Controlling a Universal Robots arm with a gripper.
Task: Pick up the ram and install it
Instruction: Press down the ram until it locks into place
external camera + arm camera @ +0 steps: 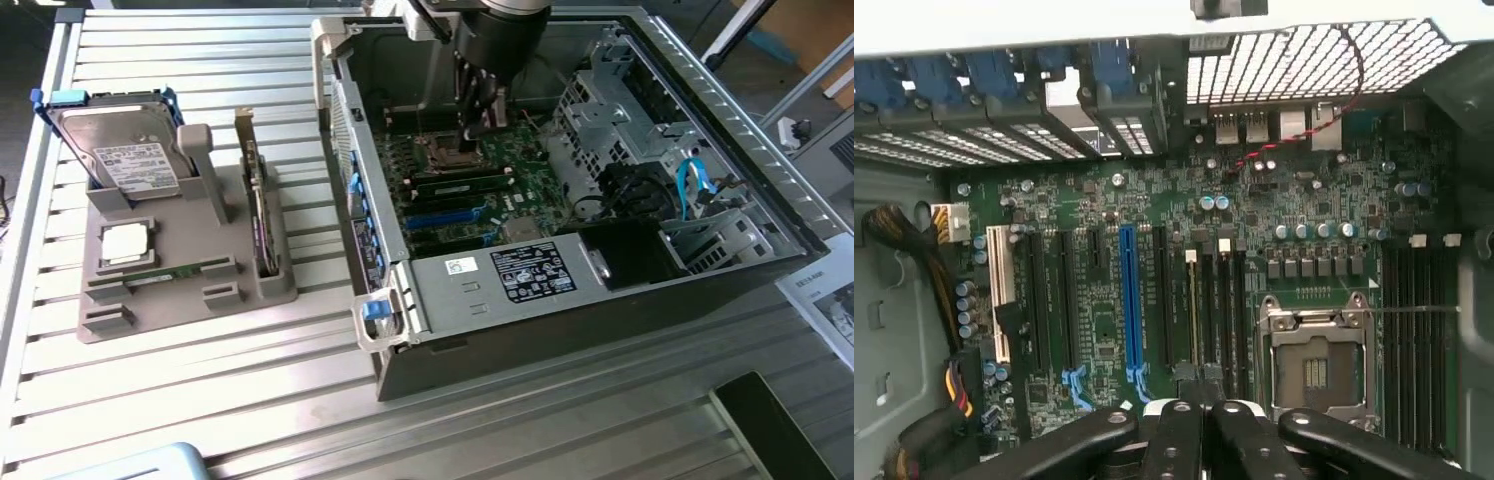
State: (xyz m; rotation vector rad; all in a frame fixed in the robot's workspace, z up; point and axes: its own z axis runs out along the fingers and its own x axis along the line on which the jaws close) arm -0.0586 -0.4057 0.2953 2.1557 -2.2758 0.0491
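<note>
- One arm reaches down into the open computer case (461,300), which sits on a slatted metal table (200,400).
- In the exterior view we see the gripper (473,138) low over the motherboard (534,185), just above the processor socket (447,152) and next to the memory slots (461,183).
- From the wrist view the gripper (1202,388) has its fingers (1174,440) drawn tight together, with no gap between the tips.
- The tips sit right at the near end of the memory slots (1232,310), between the blue expansion slot (1130,300) and the processor socket (1314,350).
- We take the thin pale-edged strip standing edge-on in the outermost of those slots to be the ram (1191,310). It runs straight away from the fingertips.
- We cannot tell whether the fingers pinch the ram, press on it or merely meet beside it, nor whether it is fully seated.
- Well apart, at the exterior view's left, a grey holder (160,305) rests on the table.
- A second green stick (180,271) stands on its long edge in the holder, a hard drive (127,150) stands at its far end, and a taller card (251,190) stands upright along its side.
</note>
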